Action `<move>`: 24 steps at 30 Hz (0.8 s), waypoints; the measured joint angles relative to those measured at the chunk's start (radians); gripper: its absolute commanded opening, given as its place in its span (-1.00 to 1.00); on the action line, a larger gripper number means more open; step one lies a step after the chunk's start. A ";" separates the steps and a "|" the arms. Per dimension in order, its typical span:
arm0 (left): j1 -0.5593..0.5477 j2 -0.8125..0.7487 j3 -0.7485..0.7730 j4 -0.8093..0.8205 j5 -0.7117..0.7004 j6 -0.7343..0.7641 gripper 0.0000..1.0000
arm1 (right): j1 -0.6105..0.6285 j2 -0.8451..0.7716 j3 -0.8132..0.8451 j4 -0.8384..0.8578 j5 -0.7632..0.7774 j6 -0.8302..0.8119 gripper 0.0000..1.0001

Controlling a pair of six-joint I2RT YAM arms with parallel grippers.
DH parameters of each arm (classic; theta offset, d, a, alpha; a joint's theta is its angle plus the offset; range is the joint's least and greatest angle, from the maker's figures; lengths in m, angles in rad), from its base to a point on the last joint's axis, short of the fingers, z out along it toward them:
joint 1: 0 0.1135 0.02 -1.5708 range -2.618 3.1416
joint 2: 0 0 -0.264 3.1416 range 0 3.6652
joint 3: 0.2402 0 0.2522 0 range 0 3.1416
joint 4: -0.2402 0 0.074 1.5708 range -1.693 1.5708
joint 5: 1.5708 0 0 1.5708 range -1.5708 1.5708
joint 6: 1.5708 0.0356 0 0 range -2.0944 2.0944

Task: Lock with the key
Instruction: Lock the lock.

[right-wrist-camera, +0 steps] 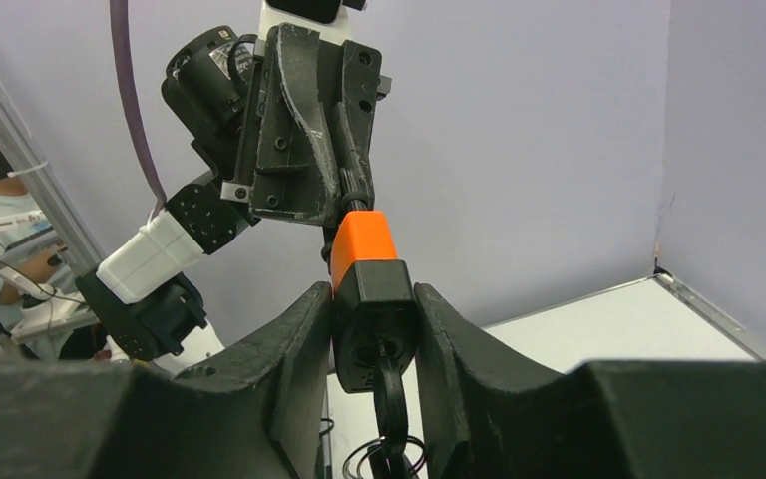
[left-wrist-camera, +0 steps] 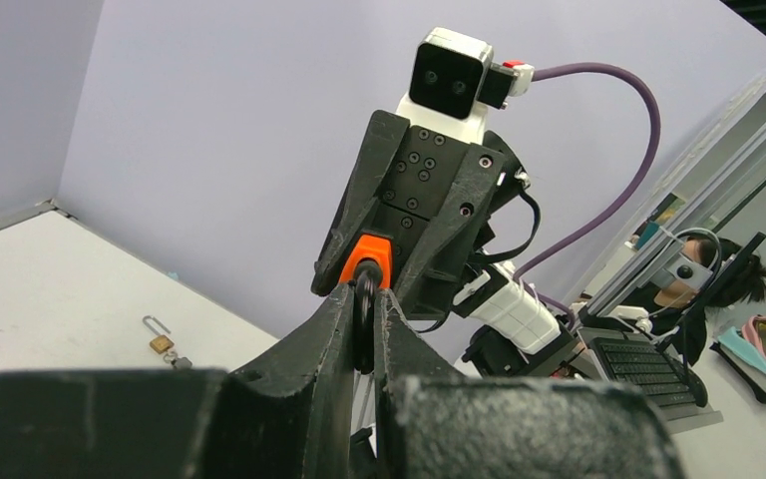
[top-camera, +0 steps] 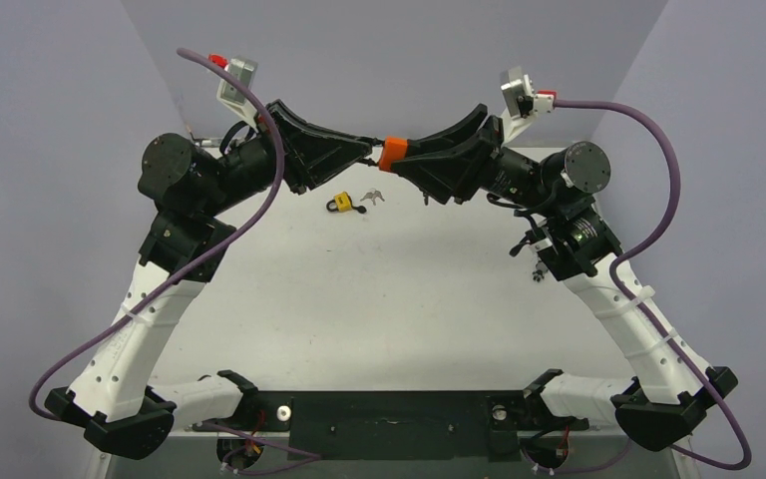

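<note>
Bases of both arms are sitting at the near table edge, and the work is happening far from them: both wrists are meeting in mid-air over the far half of the table (top-camera: 379, 299).

R gripper (right-wrist-camera: 374, 309) is pinching the black body of the orange-capped padlock (right-wrist-camera: 362, 244), fingers pressed on both flanks. L gripper (left-wrist-camera: 364, 299) is pinching the padlock's dark shackle, which looks to be entering the orange end. The keyway itself isn't visible.

- Axis: lock body and shackle are lying on one line, approx horizontal, running L-R btwn the two tips in the top view. The orange end is facing L, so the L arm is the one on the shackle. Next move is prob L letting go of the shackle while R is bracing.
- A dark loop (right-wrist-camera: 389, 399) is hanging behind the R fingers, prob the keyhole cover on its strap. Can't tell if the shackle's seated.
- Room: the pair is hanging well above the table w/ free air below. The back wall (top-camera: 389, 60) is rising behind them.
- A yellow padlock (top-camera: 339, 204) and keys (top-camera: 372, 197) are lying on the table below, well apart from the grip.
</note>
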 measured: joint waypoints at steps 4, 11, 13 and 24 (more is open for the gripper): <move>0.000 0.000 0.000 0.000 0.004 0.000 -1.00 | 0.000 0.000 -0.002 0.005 -0.005 0.014 -1.00; 0.001 -0.006 -0.003 -0.043 0.031 0.054 -0.55 | 0.000 -0.015 -0.029 -0.001 -0.008 0.035 -1.00; 0.001 -0.016 -0.016 -0.092 0.058 0.089 -0.48 | 0.000 -0.026 -0.043 -0.015 -0.011 0.038 -1.00; 0.023 -0.061 -0.025 -0.253 0.178 0.224 -0.42 | 0.000 -0.097 -0.087 -0.085 -0.037 0.046 -1.00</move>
